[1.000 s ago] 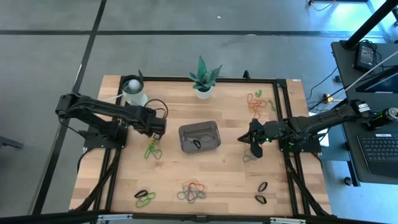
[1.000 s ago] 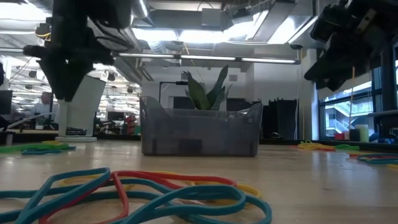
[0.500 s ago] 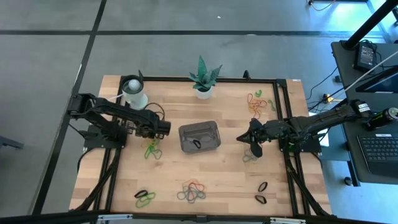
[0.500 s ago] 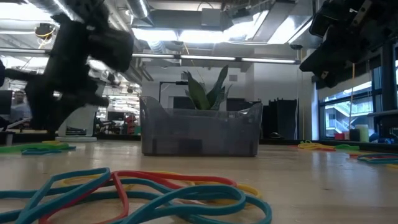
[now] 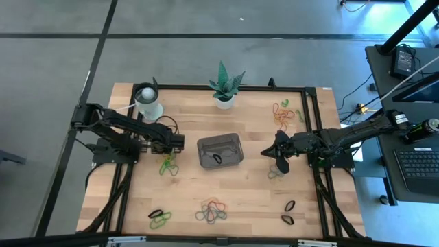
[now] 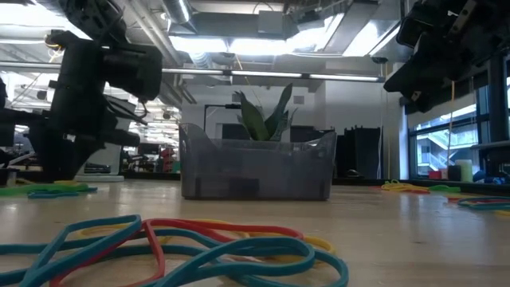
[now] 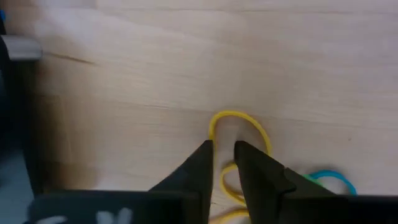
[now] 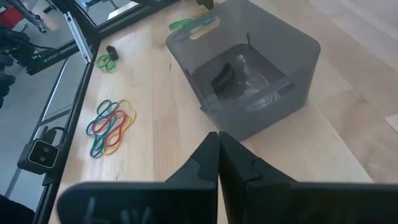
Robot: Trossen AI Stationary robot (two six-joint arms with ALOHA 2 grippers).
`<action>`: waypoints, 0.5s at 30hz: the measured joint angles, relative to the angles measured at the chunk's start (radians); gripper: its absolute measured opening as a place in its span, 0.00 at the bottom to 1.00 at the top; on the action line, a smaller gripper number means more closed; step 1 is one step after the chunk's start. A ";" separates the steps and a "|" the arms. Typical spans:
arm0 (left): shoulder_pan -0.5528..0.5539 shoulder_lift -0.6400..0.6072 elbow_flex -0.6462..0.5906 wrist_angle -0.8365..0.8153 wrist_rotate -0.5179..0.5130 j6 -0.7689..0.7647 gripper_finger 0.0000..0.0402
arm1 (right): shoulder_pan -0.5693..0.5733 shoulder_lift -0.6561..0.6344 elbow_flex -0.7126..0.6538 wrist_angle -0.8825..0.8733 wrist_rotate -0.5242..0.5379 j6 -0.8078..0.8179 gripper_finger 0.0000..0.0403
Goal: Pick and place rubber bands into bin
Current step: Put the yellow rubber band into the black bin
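Beside the bin (image 5: pixel 220 151), only the left wrist view shows the left fingers (image 7: pixel 200 163) narrowly straddling a yellow rubber band (image 7: pixel 239 124).

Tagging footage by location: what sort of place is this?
Likely a robotics lab in an open office: a framed wooden table on grey floor, a desk with a keyboard beside it, and ceiling strip lights over distant workstations.
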 joint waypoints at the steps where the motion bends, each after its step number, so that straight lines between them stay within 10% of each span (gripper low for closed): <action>1: 0.000 -0.001 0.000 0.001 -0.001 0.001 0.11 | 0.000 0.000 0.000 0.000 0.000 0.000 0.01; 15: 0.000 -0.139 -0.017 -0.036 -0.047 0.041 0.00 | 0.000 0.000 0.000 0.001 0.000 0.003 0.01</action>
